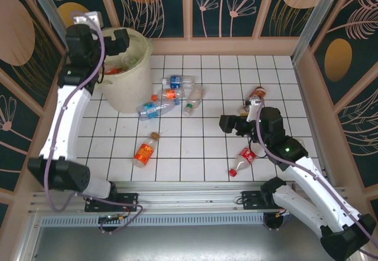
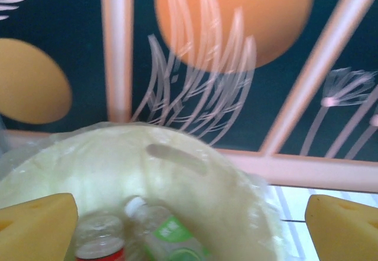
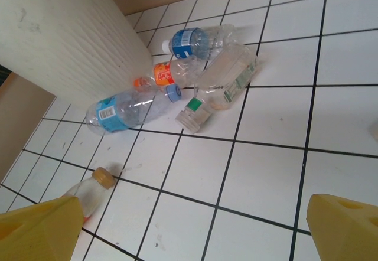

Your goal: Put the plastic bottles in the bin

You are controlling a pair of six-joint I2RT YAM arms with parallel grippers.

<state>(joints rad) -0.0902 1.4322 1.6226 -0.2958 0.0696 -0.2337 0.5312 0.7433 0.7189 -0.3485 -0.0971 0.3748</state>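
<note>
— Where is the left claw (image 1: 121, 39), and what has it got?

— It hangs over the bin (image 1: 127, 90) with its jaws spread wide and nothing between the yellow pads (image 2: 35, 225). Straight below it, inside the bin's bag, lie a green-label bottle (image 2: 168, 231) and a red-label bottle (image 2: 97, 240).

— And the right claw (image 3: 195, 231)?

— It is also wide open and empty, well above the white tiled surface (image 3: 266, 172). Ahead of it and to its left lies a cluster of four: a blue-label bottle (image 3: 201, 39), an orange-label bottle (image 3: 171, 72), a clear bottle with a green band (image 3: 221, 84) and a blue-capped bottle (image 3: 127, 110). That last one lies close to the bin's wall. Nearest, in front of its left pad, lies an orange-capped bottle (image 3: 91, 193).

— Anything behind it?

— From overhead, a red-and-white bottle (image 1: 243, 159) lies back of the claw, beside that arm. Another bottle (image 1: 255, 94) lies beyond the wrist toward the far wall. Its cap looks orange, I think, but it is too small to be sure.
</note>
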